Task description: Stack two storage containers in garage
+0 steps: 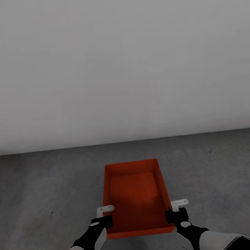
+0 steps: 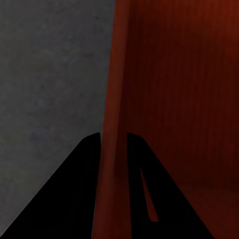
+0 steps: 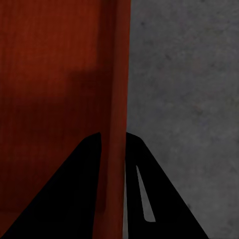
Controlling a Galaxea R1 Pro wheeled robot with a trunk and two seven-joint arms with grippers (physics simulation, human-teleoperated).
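One storage container (image 1: 136, 198) is in play, seen from the head view as an orange-red topless box out in front of the robot over the dark grey concrete floor (image 1: 38, 187), short of the pale grey wall (image 1: 115, 62) behind it. The left gripper (image 1: 106, 216) sits at the container's left long wall near its closest corner, and the right gripper (image 1: 175, 210) at the right long wall opposite. Along the left wrist view, the left gripper (image 2: 113, 144) has its dark jaws set one to each side of the thin red container (image 2: 174, 89) wall, clenched on it, with the floor (image 2: 50, 74) beyond. Along the right wrist view, the right gripper (image 3: 113, 144) likewise straddles the wall of the container (image 3: 50, 74), jaws pinching it, grey floor (image 3: 184, 99) on the outer side. Whether the box rests on the concrete or hangs just above it I cannot tell. This looks like the garage placing step for a container; next would be lowering it level until it sits flat, then releasing both jaws evenly and drawing the arms outward, clear of the walls.
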